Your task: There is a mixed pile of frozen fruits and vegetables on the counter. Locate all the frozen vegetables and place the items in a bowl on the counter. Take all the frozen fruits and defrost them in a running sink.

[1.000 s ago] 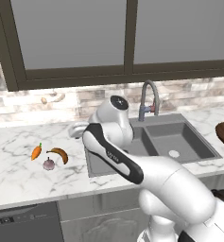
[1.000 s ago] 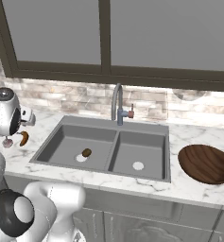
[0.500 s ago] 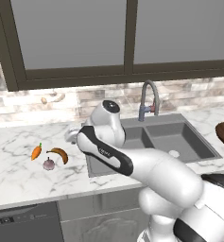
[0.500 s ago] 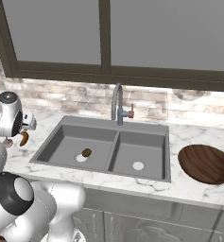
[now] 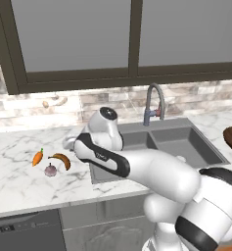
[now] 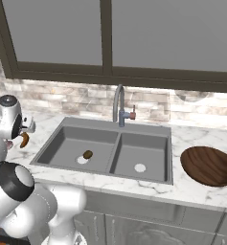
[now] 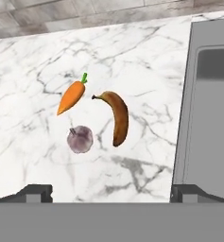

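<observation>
Carrot [image 7: 72,97], banana [image 7: 117,116] and bulb [image 7: 80,139] sit in a tight cluster on the counter [image 7: 132,56], left of the sink's [image 7: 205,108] left rim and well back from the counter's front edge. None of the three touch each other.

- Carrot: orange, green tip pointing toward the backsplash [image 7: 85,14], farthest from the sink.
- Banana: brownish-yellow, curved, just beside the carrot on the sink side; stem end is toward the carrot's green tip.
- Bulb: pinkish-white, round, nearer the front edge than the other two, below the gap between them in the hand view.

Same trio in the left base view: carrot [image 5: 37,158], banana [image 5: 61,160], bulb [image 5: 50,170].

Kiwi [image 6: 87,154] is in the sink's left basin, lying just beside the pale drain [image 6: 81,160]. Right basin has its own drain [image 6: 140,168] and nothing else visible in it. Tap [image 6: 119,106] stands at the back rim between the basins; can't tell if water is running.

Bowl [image 6: 209,165] is on the counter right of the sink, near the front edge, well apart from the pile. Dark reddish-brown, looks bare inside.

Gripper [image 7: 111,193]: fingers spread fully apart, nothing between them, hanging above the pile. Arm [image 5: 137,166] arches over the sink's left side toward the pile.
</observation>
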{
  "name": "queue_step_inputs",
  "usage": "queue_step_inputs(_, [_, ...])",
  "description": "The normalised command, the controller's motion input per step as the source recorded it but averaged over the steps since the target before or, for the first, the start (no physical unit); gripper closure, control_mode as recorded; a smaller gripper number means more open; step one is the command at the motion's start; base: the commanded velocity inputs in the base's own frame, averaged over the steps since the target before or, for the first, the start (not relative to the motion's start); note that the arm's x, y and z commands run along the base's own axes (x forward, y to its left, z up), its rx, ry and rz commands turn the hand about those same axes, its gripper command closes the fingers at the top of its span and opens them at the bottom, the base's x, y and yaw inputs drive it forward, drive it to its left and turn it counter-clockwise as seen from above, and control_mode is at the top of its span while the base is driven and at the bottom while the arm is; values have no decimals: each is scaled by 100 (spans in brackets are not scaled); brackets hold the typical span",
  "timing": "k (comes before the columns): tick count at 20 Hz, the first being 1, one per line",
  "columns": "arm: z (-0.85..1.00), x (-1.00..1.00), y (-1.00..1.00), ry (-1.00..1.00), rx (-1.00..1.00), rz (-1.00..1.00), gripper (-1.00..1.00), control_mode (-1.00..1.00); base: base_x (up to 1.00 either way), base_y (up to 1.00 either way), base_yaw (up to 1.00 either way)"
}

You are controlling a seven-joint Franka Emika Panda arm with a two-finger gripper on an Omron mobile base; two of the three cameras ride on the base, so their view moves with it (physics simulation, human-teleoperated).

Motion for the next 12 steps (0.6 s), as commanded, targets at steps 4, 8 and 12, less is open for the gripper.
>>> queue_step_inputs(4, [-4, 2, 12, 0, 0, 0, -100, -100, 0, 0, 0])
queue_step_inputs(8, [-4, 2, 2, 0, 0, 0, -100, -100, 0, 0, 0])
queue_step_inputs(12, [-3, 4, 0, 0, 0, 0, -100, -100, 0, 0, 0])
